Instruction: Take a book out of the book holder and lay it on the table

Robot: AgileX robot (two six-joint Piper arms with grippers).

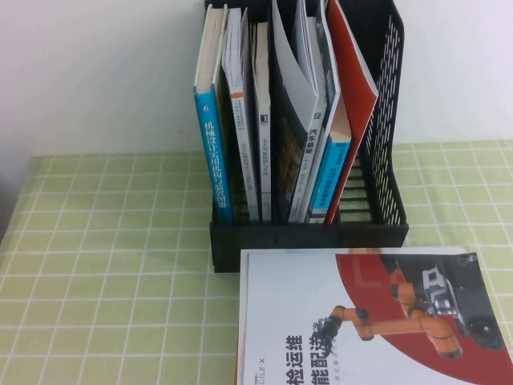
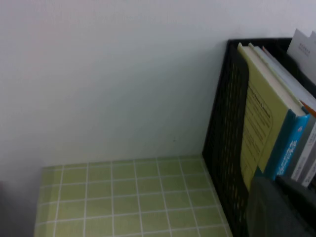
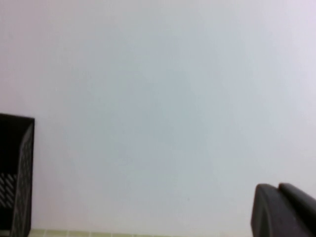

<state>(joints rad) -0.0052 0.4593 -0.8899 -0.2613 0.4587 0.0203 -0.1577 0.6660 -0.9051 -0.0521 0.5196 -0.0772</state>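
The book [image 1: 357, 88], red cover outward, stands leaning in the rightmost slot of the black book holder [image 1: 309, 237] at the back of the green checked table [image 1: 104, 265]. Neither gripper shows in the high view. In the left wrist view my left gripper [image 2: 274, 180] is shut and empty, beside the holder's perforated left wall [image 2: 224, 148]. In the right wrist view my right gripper [image 3: 277, 186] is shut and empty, raised and facing the white wall, with the holder's corner [image 3: 17, 173] off to one side. The book is hidden in both wrist views.
A white-and-red book showing an orange robot arm [image 1: 369, 321] lies flat in front of the holder. Blue-spined books [image 1: 212, 152] and several grey ones fill the other slots. A white wall stands behind. Bare cloth lies left of the holder.
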